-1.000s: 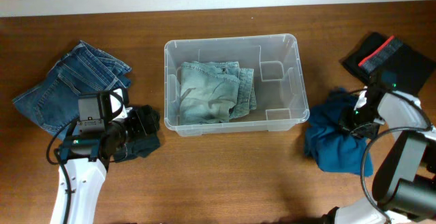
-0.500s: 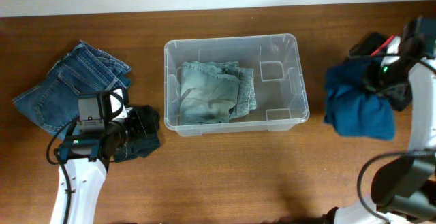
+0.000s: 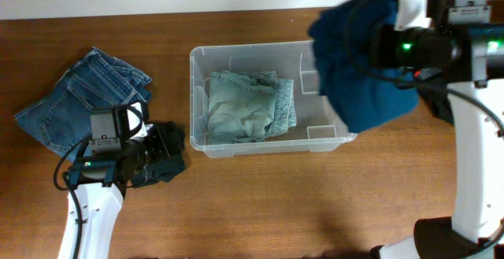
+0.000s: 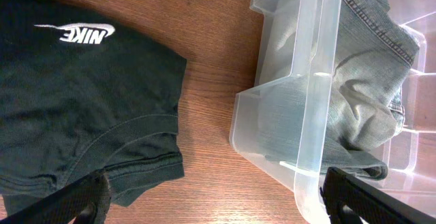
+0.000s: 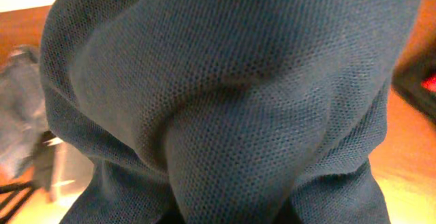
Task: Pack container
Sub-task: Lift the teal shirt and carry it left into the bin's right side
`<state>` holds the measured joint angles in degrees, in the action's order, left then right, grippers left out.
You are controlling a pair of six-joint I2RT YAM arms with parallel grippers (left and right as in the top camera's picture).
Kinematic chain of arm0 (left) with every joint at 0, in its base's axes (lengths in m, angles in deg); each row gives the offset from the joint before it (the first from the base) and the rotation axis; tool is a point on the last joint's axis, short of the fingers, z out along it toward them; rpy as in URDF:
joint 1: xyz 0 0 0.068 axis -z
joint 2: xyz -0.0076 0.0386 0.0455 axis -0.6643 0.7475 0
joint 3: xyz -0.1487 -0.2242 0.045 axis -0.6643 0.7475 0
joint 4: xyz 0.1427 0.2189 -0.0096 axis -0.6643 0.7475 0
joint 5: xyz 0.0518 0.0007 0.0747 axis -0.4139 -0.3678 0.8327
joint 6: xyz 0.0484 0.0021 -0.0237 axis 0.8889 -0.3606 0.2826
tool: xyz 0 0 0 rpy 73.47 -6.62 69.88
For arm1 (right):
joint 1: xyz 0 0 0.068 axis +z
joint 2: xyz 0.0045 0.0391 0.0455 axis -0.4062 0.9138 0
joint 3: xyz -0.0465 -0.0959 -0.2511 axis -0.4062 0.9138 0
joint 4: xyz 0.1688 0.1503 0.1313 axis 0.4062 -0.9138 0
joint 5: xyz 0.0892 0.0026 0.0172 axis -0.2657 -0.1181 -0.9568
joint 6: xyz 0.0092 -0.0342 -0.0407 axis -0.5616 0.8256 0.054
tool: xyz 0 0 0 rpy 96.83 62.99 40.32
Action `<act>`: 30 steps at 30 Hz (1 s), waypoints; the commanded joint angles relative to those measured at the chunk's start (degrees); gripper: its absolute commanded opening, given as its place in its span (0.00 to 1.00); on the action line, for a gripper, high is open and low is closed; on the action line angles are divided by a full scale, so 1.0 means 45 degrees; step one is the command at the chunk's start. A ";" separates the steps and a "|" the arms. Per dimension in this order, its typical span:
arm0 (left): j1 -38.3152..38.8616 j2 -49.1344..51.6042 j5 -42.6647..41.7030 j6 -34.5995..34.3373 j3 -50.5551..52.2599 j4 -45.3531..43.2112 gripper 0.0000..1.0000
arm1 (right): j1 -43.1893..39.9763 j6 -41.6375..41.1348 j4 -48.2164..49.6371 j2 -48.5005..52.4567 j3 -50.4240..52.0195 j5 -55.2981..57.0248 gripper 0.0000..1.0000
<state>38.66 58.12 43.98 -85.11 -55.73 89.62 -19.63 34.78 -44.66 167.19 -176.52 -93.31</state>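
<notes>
Swinging blue mesh garment (image 3: 366, 74) from 4 o'clock over 3 o'clock end of container (image 3: 252, 47), R gripper (image 3: 396, 45) clamping it, L gripper (image 4: 216, 200) splayed.

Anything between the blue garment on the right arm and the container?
Nothing visible. The blue garment hangs above the container at its right end; the folded pale jeans lie further left inside, out of the way.

The white word NIKE (image 4: 83, 35) with a white swoosh mark (image 4: 51, 27) can be read on the dark shirt (image 4: 82, 115). It sits out in front of the left claw (image 4: 214, 186), on the side of the finger (image 4: 82, 200) over the shirt. No other words or numbers can be read
</notes>
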 commanded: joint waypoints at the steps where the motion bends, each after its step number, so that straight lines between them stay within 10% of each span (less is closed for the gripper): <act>1: 0.0044 -0.0010 0.0083 0.0204 -0.0053 -0.0019 0.99 | 0.1001 -0.0321 0.0257 -0.0131 -0.0350 -0.0549 0.04; 30: 0.0044 -0.0010 0.0083 0.0204 -0.0053 -0.0019 0.99 | 0.2817 -0.1287 0.0311 0.6047 -0.0175 0.2064 0.04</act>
<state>38.66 58.12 43.96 -85.11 -55.73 89.62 -7.30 29.64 -43.83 192.32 -176.45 -85.49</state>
